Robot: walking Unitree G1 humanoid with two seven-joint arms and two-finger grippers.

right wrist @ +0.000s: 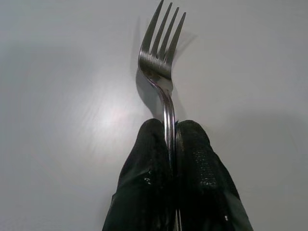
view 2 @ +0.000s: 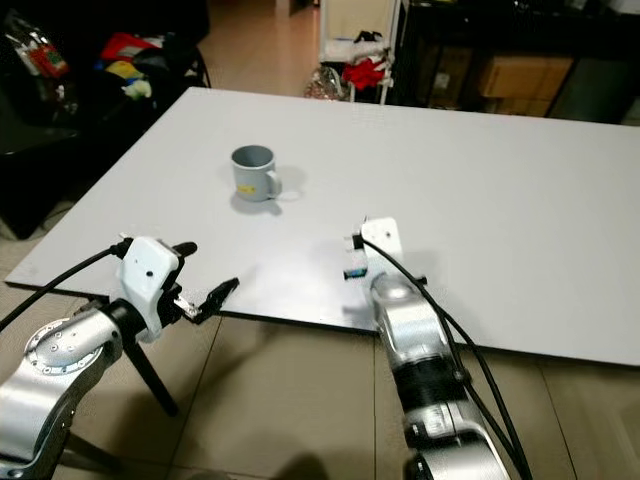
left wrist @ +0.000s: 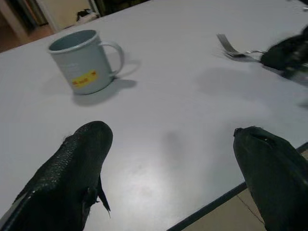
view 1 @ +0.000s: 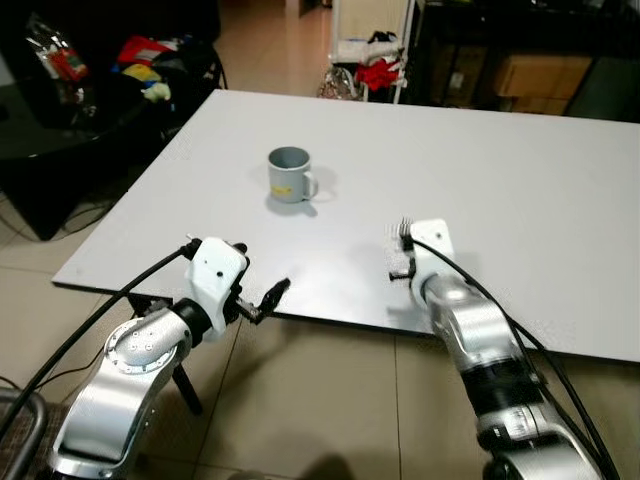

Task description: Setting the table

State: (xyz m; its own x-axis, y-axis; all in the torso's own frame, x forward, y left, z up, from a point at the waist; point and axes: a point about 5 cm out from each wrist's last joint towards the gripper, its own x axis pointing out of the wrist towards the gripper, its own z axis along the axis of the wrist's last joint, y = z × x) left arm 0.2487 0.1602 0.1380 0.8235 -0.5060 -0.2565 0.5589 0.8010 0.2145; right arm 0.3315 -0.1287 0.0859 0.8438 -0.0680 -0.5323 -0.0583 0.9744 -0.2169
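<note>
A steel fork is held above the white table, its tines pointing away from me and its handle pinched between the two fingers of my right gripper, which is shut on it. The fork's tines stick out past the right wrist housing, near the table's front edge. A grey-blue mug with a yellow label stands upright towards the far left of the table, handle to the right. My left gripper is open and holds nothing, level with the table's front edge and pointing at the mug.
The table's near edge runs beneath both arms, with tiled floor below. A dark sofa with colourful clutter stands at the far left. Shelves with red items stand behind the table.
</note>
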